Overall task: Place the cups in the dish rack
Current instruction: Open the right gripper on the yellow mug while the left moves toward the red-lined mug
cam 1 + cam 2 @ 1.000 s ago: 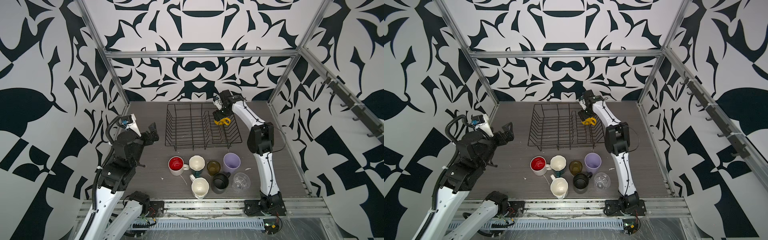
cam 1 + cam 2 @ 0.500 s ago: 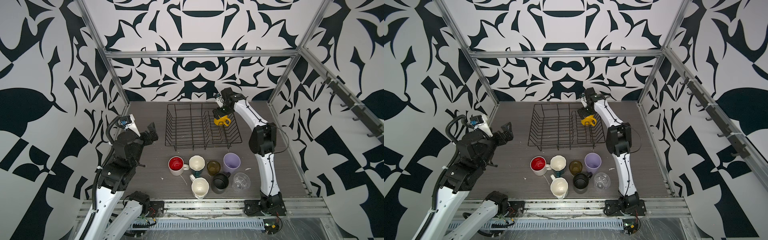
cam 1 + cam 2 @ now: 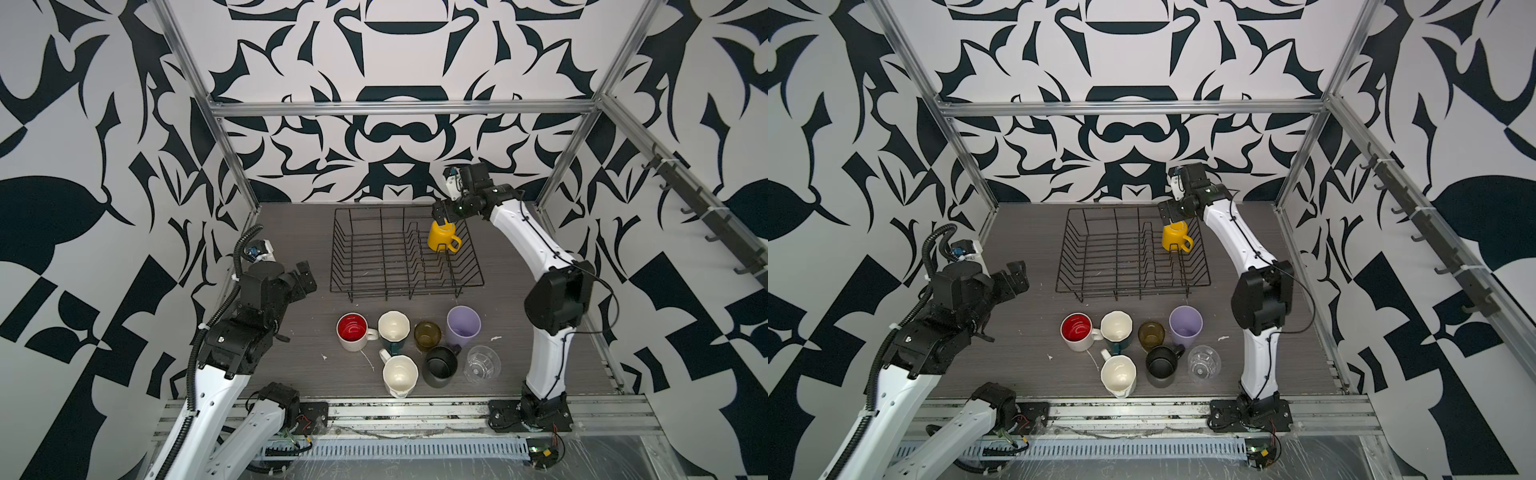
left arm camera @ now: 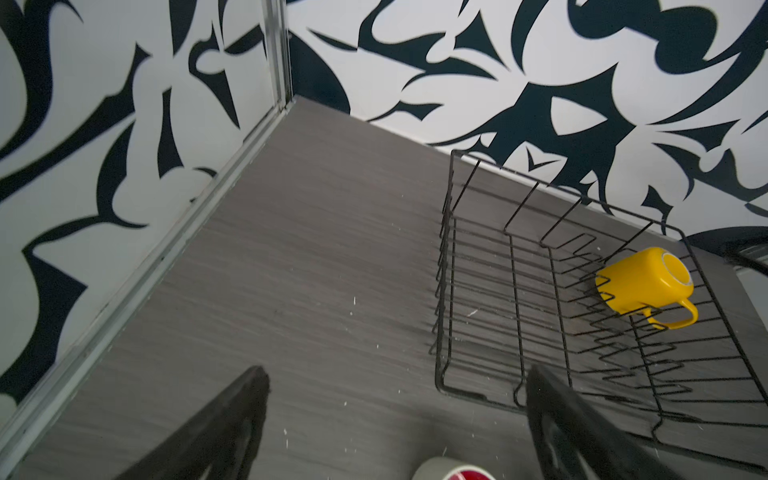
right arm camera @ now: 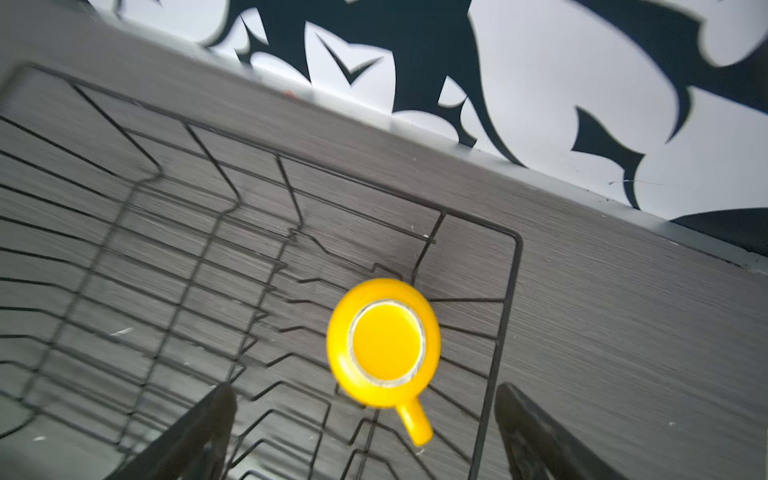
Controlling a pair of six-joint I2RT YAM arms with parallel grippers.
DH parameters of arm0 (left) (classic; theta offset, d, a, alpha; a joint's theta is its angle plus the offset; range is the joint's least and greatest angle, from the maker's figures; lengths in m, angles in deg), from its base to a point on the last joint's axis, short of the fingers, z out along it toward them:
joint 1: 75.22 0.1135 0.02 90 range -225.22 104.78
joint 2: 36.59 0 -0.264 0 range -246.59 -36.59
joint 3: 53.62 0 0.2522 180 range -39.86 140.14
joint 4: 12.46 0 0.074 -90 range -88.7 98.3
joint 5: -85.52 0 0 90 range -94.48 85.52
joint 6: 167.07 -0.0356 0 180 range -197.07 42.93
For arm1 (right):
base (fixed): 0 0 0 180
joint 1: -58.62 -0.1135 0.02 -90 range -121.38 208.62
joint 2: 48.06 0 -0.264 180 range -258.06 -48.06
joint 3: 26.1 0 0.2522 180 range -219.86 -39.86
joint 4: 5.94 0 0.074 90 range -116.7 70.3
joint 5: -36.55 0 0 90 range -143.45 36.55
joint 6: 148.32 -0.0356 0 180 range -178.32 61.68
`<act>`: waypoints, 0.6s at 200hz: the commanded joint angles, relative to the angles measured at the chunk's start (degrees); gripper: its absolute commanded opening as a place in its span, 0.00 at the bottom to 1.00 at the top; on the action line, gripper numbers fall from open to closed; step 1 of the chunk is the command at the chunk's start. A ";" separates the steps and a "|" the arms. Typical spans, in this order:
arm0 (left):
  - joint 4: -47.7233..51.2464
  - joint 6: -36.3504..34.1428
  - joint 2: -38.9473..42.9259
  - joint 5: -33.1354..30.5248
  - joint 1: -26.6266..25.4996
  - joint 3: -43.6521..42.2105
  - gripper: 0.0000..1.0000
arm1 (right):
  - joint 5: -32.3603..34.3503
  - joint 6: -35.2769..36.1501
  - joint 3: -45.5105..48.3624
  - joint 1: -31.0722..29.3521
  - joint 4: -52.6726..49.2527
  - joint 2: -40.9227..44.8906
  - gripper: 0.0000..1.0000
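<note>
1. while the rack (image 3: 374, 257) stands at the far middle of the table (image 3: 299, 345), only one cup is inside it: the yellow mug (image 3: 441, 237) sits mouth down, base up, in the far right corner, just right of the row of upright prongs (image 3: 424, 253). its handle points to the near right.
2. right gripper (image 3: 445, 214): hangs just above the base of the yellow mug. jaws apart. in the right wrist view both fingers (image 5: 195, 428) stand clear of the mug, one on either side. nothing is held.
3. left gripper (image 3: 305, 276): hovers over bare table just left of the rack's near left corner, well apart from the cups. jaws apart, nothing between them.
4. seven cups stand mouth up on the table, on the near side of the rack and outside it, grouped closely in two rows.
5. far row, left to right: white mug (image 3: 352, 330) with a red inside, teal mug (image 3: 394, 328) with a cream inside, amber glass (image 3: 427, 334), lilac tumbler (image 3: 463, 326).
6. near row, left to right: cream mug (image 3: 400, 376), black mug (image 3: 441, 365), clear glass (image 3: 482, 363).
7. contact between neighbouring cups: cannot be told in both top views.
8. white specks lie on the table around the cups.
</note>
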 commanded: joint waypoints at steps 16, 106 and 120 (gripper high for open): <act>11.51 6.69 1.23 5.57 0.19 -0.10 0.95 | -4.99 -8.57 13.43 -0.14 12.28 13.09 0.99; 16.76 11.45 -3.76 22.83 0.15 -7.33 0.81 | -4.81 -12.70 29.03 -0.17 17.31 23.80 0.97; 16.51 12.37 -3.68 25.13 0.15 -8.53 0.79 | -4.98 -13.03 30.05 -0.20 17.64 24.20 0.97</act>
